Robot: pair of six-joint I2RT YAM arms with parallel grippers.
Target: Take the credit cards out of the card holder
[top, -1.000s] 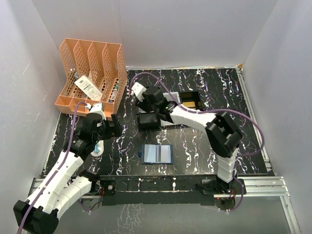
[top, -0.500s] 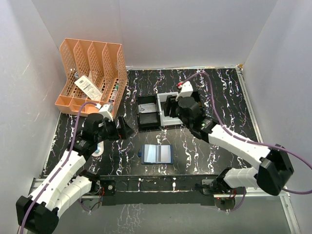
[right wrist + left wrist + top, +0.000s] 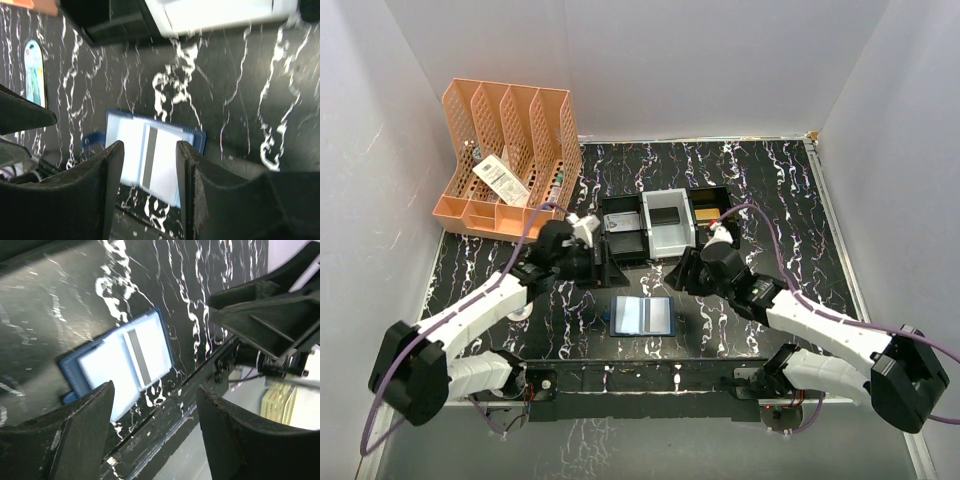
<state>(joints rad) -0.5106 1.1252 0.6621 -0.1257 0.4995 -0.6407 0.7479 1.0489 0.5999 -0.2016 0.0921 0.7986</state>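
Observation:
The card holder point(image 3: 642, 316) lies open and flat near the table's front edge, navy-edged with pale blue inner faces. One credit card point(image 3: 162, 162), pale with a grey stripe, rests on its right half. My right gripper point(image 3: 678, 278) hovers just behind the holder, open. In the right wrist view the card holder point(image 3: 131, 150) shows through the gap of that gripper point(image 3: 150, 145). My left gripper point(image 3: 608, 268) hangs behind the holder's left side, open and empty. The left wrist view has the card holder point(image 3: 122, 360) beyond its own gripper point(image 3: 154, 388).
A black tray point(image 3: 623, 230), a white tray point(image 3: 668, 225) and another black tray point(image 3: 712, 208) stand in a row behind the grippers. An orange file rack point(image 3: 505, 160) fills the back left. A pale blue oval case point(image 3: 34, 70) lies left of the holder.
The right arm swung from the back trays forward to just behind the card holder. The left arm reached right toward the holder, and its jaws narrowed somewhat.

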